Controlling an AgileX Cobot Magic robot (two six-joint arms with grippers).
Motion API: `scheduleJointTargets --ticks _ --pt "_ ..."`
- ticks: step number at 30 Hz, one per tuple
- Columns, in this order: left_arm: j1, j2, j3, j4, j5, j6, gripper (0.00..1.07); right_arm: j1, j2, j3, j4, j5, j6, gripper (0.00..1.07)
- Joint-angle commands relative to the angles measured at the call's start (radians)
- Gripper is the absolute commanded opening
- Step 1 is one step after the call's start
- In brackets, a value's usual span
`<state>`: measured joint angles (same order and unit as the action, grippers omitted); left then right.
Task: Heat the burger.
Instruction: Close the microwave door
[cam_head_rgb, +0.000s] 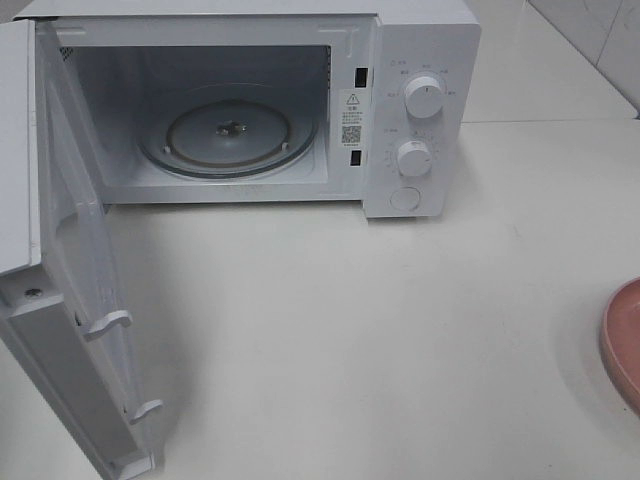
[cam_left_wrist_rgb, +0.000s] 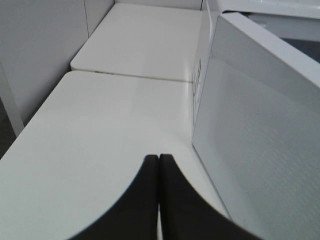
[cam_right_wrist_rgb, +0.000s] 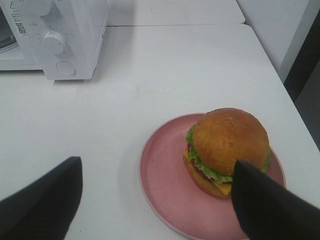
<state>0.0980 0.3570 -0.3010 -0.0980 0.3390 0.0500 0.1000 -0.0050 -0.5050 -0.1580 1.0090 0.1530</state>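
White surface (cam_head_rgb: 400, 330) carries microwave (cam_head_rgb: 420, 110), door (cam_head_rgb: 70, 300) swung open, turntable (cam_head_rgb: 230, 135) bare. Warning sticker with QR code (cam_head_rgb: 351, 118) on frame; text unreadable. Left claw (cam_left_wrist_rgb: 159, 160) clenched, empty. Right claw (cam_right_wrist_rgb: 157, 200) spread wide, empty. Burger (cam_right_wrist_rgb: 227, 150) on pink plate (cam_right_wrist_rgb: 165, 185), 3 o'clock of microwave.

White tabletops (cam_head_rgb: 400, 340) meet pale wall panels (cam_left_wrist_rgb: 40, 55) under soft, even light.

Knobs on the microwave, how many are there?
2 knobs on the microwave's panel: upper knob and lower knob, with a round button underneath.
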Motion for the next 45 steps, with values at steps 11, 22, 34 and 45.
scheduleJointTargets --ticks 11,22,34,45 --pt "-0.010 0.198 0.175 -0.041 -0.573 -0.050 0.00 -0.009 -0.025 0.002 0.003 -0.003 -0.014 0.76" --pt "-0.071 0.478 0.175 0.294 -0.855 -0.266 0.00 -0.009 -0.025 0.002 0.004 -0.003 -0.014 0.76" --pt "-0.071 0.752 0.174 0.620 -1.191 -0.494 0.00 -0.009 -0.025 0.002 0.004 -0.003 -0.014 0.76" --pt "-0.071 1.024 0.129 0.676 -1.410 -0.501 0.00 -0.009 -0.025 0.002 0.004 -0.003 -0.014 0.76"
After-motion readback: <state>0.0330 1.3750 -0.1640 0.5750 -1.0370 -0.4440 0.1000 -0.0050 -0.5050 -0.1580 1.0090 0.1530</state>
